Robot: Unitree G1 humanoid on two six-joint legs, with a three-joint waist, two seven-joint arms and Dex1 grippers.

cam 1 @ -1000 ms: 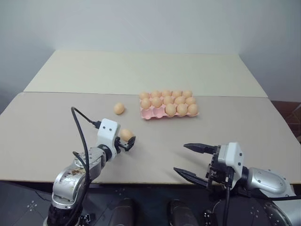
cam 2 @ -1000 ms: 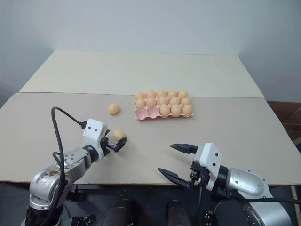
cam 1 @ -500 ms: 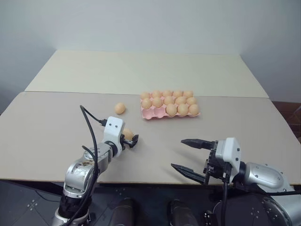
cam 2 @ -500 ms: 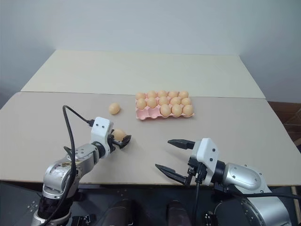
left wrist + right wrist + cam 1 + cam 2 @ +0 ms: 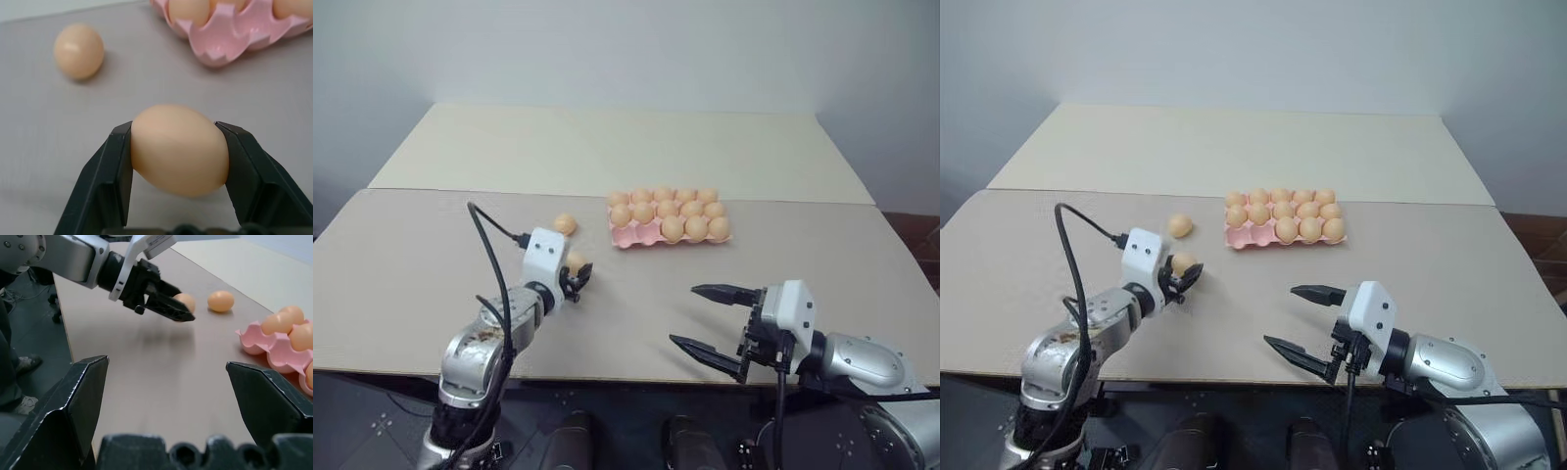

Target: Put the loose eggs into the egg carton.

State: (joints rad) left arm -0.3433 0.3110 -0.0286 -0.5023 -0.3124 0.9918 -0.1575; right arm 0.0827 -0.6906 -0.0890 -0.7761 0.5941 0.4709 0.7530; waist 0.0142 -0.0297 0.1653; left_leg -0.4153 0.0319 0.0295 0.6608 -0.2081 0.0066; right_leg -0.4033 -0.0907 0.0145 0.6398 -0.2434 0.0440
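The main risk now is dropping the egg (image 5: 178,149) that my left gripper (image 5: 578,275) has clamped. It is pinched across its middle by two narrow black fingers (image 5: 113,181), and the shell is smooth and rounded, so a small tilt or jolt on the way could let it squirt out forward and roll across the bench (image 5: 411,274). Squeezing harder to guard against that could crack the shell. In the left wrist view I judge the egg to be clear of the bench surface, so a slip would mean a fall, not just a roll.

The second worry is the egg carton (image 5: 668,217). It looks almost full: most cups hold eggs, and the only empty cups I can make out are two at the near left corner (image 5: 217,49). If I come in off line, I could knock a neighbouring egg or nudge the light pink tray sideways. Lowering the egg onto the ridge between cups would leave it perched and liable to tip out.

Another loose egg (image 5: 566,223) lies on the bench beyond my left gripper, off to the left of the carton, near my likely path; brushing it could send it rolling.

My left gripper's fingers touch the egg on both sides, closed onto it and nothing else. My right gripper (image 5: 713,318) hovers over the near edge of the bench, well apart from the carton, its fingers spread wide and holding nothing.
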